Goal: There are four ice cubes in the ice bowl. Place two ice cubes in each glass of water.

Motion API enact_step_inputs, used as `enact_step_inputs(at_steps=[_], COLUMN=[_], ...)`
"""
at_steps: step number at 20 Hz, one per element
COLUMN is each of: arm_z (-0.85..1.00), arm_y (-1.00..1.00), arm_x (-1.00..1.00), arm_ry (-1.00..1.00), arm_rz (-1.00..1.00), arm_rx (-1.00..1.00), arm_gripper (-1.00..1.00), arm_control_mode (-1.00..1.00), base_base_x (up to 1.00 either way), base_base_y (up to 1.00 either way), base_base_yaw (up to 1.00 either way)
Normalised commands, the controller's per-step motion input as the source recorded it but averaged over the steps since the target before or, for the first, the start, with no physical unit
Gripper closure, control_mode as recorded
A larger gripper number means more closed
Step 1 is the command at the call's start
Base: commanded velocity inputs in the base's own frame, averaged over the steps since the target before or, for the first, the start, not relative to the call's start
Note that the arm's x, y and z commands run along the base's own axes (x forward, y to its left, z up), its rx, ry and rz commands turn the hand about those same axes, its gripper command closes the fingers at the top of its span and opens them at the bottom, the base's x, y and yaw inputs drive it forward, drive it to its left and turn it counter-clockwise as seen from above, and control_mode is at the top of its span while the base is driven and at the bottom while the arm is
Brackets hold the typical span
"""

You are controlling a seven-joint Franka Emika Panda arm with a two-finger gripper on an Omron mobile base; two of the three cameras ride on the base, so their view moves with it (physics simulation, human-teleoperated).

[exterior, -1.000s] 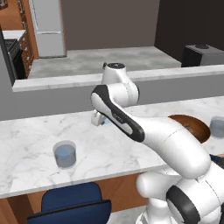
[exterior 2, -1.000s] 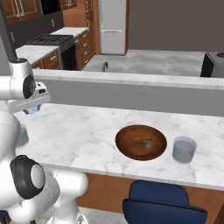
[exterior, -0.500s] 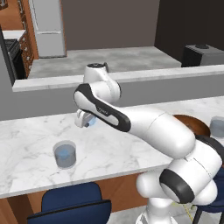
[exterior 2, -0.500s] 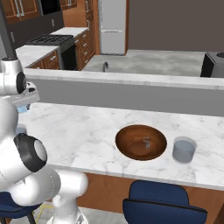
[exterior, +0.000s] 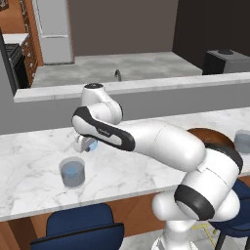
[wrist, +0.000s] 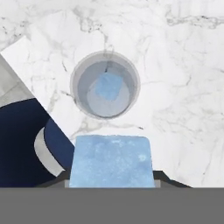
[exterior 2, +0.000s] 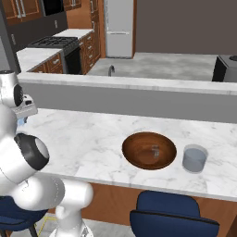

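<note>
Swinging left across the counter since the earlier frames, the gripper (exterior: 84,144) has come from near the counter's middle to just above and beyond the left glass (exterior: 72,172). Its jaws are clamped on an ice cube (wrist: 111,161), with that glass straight ahead in the hand view and one cube (wrist: 108,85) already floating in it. Further right sit the ice bowl (exterior 2: 149,150) and, just beside it, the right glass (exterior 2: 194,159). By my reading, the step in hand is delivering the second cube to the left glass; next comes centring over its mouth, lowering a little, then releasing.
</note>
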Motion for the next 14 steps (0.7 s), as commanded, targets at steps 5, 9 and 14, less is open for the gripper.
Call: enact_step_inputs(at_steps=[5, 9, 14], arm_z=[-0.25, -0.01, 0.0], arm_y=[0.02, 0.29, 0.46], arm_x=[0.0, 0.14, 0.26], arm_ry=[-0.02, 0.0, 0.0], arm_rz=[0.0, 0.0, 0.0], arm_rx=[0.0, 0.0, 0.0], arm_gripper=[1.0, 1.0, 1.0], arm_control_mode=[-1.0, -1.0, -1.0], base_base_x=[0.0, 0.0, 0.0], base_base_y=[0.0, 0.0, 0.0], base_base_yaw=[0.0, 0.0, 0.0])
